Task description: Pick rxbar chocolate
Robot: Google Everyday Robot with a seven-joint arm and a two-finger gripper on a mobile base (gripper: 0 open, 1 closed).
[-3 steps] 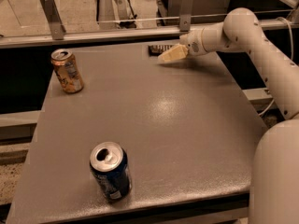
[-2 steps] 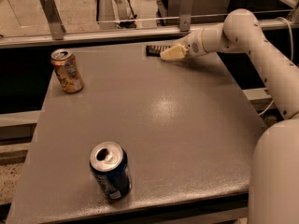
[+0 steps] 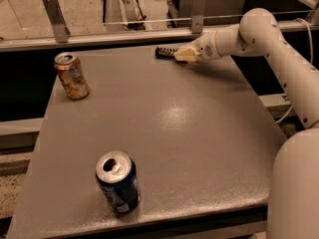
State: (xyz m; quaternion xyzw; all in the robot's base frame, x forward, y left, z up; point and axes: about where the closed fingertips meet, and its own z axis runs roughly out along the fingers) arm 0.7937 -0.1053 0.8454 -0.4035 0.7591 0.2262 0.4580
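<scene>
We see the claw [image 3: 182,55] low at the far edge of the worktop [image 3: 164,133], seemingly touching the rxbar chocolate [image 3: 164,52] lying there; whether it is clenched we cannot tell.

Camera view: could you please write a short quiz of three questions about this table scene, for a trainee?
1. True or false: the tool is at the far edge of the table, right beside the rxbar chocolate.
2. Fill in: the blue can and the orange-gold can both stand ___.
3. Which can is nearest the camera? A) blue B) orange-gold C) neither, they are level
Key: 1 true; 2 upright; 3 A.
</scene>
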